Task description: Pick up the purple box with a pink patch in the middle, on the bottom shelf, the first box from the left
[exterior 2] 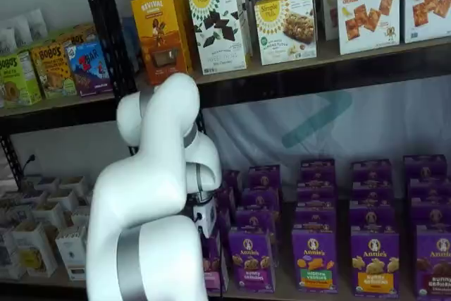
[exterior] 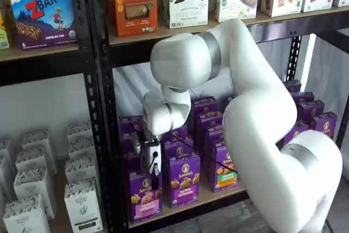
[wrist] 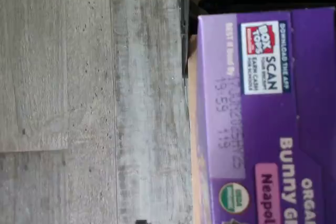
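Observation:
The purple box (exterior: 145, 196) stands upright at the front left end of the bottom shelf (exterior: 221, 195), with a pink band and pale snack pieces on its front. My gripper (exterior: 148, 171) hangs right over its top, black fingers down at the top edge; I cannot tell whether there is a gap or contact. In a shelf view my white arm hides most of the box (exterior 2: 214, 270) and the gripper (exterior 2: 207, 233). The wrist view shows the box top (wrist: 262, 124) close up, with a Box Tops label and part of the pink patch.
More purple cartons (exterior: 184, 180) stand right beside and behind the box in rows. A black rack post (exterior: 101, 135) rises just to its left, with white cartons (exterior: 82, 203) beyond. The upper shelf (exterior: 163, 32) carries orange and white cartons. Grey plank floor (wrist: 79, 103) lies below.

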Robot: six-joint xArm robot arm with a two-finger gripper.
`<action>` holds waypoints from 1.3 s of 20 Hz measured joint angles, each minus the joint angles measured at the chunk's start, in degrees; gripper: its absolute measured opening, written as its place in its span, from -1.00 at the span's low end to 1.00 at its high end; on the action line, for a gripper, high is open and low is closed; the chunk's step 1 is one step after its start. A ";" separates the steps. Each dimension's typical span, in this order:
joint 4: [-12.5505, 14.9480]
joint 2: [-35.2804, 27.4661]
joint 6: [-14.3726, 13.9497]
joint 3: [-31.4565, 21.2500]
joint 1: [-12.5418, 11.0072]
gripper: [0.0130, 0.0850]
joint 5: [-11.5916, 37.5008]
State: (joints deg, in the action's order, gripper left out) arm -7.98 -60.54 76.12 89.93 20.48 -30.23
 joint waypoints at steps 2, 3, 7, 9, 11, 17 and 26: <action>-0.13 -0.35 0.05 0.32 0.06 0.78 0.06; -0.10 -0.42 0.02 0.44 0.06 0.78 -0.11; 0.10 -0.57 -0.10 0.64 -0.01 0.44 -0.41; 0.00 -0.59 0.06 0.57 -0.08 0.33 -0.25; 0.05 -0.64 0.09 0.67 -0.17 0.22 -0.44; 0.57 -0.64 -0.22 0.54 -0.28 0.11 -0.22; 0.04 -0.26 0.25 0.24 -0.33 -0.33 -1.30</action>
State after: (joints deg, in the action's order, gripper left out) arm -7.93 -60.80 76.37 90.17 20.14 -31.54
